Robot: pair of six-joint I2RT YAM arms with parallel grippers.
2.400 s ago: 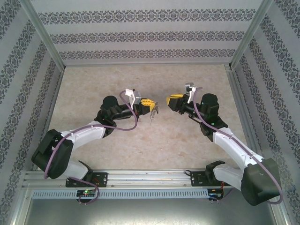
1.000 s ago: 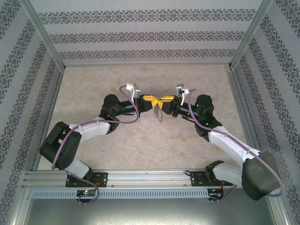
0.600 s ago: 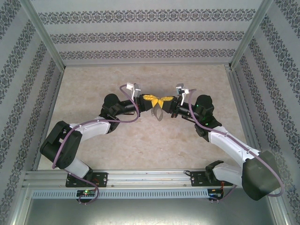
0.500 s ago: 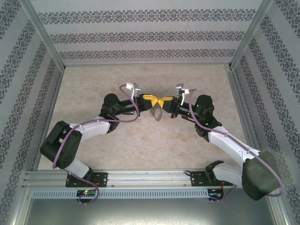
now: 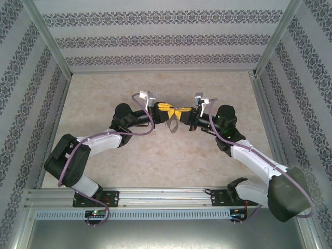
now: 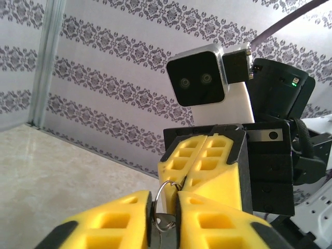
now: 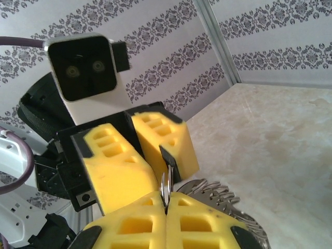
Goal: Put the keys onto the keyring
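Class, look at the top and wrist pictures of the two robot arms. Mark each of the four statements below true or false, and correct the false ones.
1. The left gripper and the right gripper meet tip to tip above the table. True.
2. The right gripper's jaws stand wide open. False: they are closed on the thin wire of the keyring.
3. The keyring lies flat on the table. False: it is held up between the two grippers, with part of it hanging beneath them.
4. The walls around the table carry bands of a dark pattern. True.
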